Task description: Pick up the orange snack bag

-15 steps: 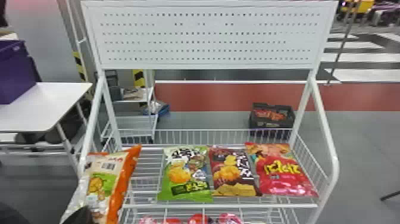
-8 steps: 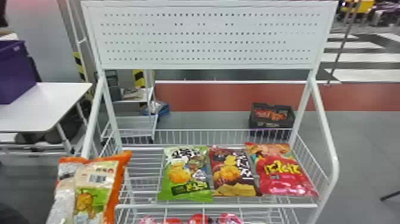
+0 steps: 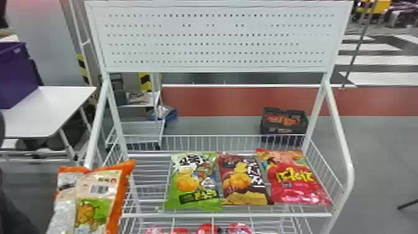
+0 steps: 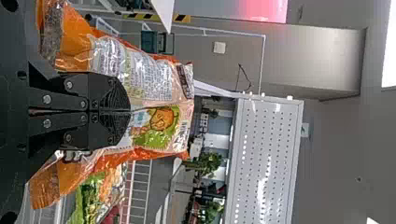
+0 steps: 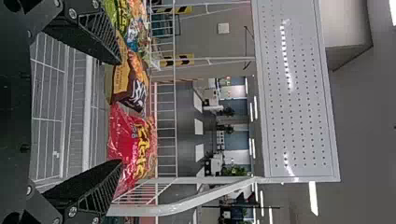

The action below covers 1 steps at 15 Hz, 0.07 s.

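The orange snack bag (image 3: pixel 93 199) is at the head view's lower left, upright and slightly tilted, in front of the rack's left post. In the left wrist view my left gripper (image 4: pixel 130 111) is shut on the orange snack bag (image 4: pixel 159 123), its fingertips together against the printed face, with bag material bulging on both sides. My right gripper (image 5: pixel 122 112) stands open in the right wrist view, its fingers wide apart in front of the rack, holding nothing.
On the rack's upper shelf (image 3: pixel 227 214) lie a green bag (image 3: pixel 192 183), a brown bag (image 3: pixel 244 180) and a red bag (image 3: pixel 295 183). Red packages (image 3: pixel 206 228) sit on the tier below. A white table (image 3: pixel 62 102) stands at the left.
The orange snack bag has moved left and down in the head view and turned to show its face more squarely. The bags on the shelf have not moved.
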### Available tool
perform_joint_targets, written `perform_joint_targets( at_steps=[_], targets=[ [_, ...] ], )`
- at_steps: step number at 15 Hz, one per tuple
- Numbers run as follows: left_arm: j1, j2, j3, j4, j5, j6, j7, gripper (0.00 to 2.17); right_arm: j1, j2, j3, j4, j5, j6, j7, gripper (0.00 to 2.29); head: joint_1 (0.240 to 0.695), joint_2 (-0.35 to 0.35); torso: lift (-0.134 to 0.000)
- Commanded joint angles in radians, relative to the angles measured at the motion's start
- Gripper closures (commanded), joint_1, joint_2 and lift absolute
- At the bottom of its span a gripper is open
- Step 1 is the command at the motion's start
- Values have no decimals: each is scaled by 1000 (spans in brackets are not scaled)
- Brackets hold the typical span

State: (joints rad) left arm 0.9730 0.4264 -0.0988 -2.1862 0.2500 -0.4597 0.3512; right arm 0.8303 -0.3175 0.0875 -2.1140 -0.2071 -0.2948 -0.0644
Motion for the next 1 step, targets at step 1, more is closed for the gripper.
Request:
perform_joint_targets(
  at_steps=[1],
  targets=[
    [-1,0,2,2,0,-1,0,1359,1,0,0,-1,0,0,0,144,499,0,0]
  ],
)
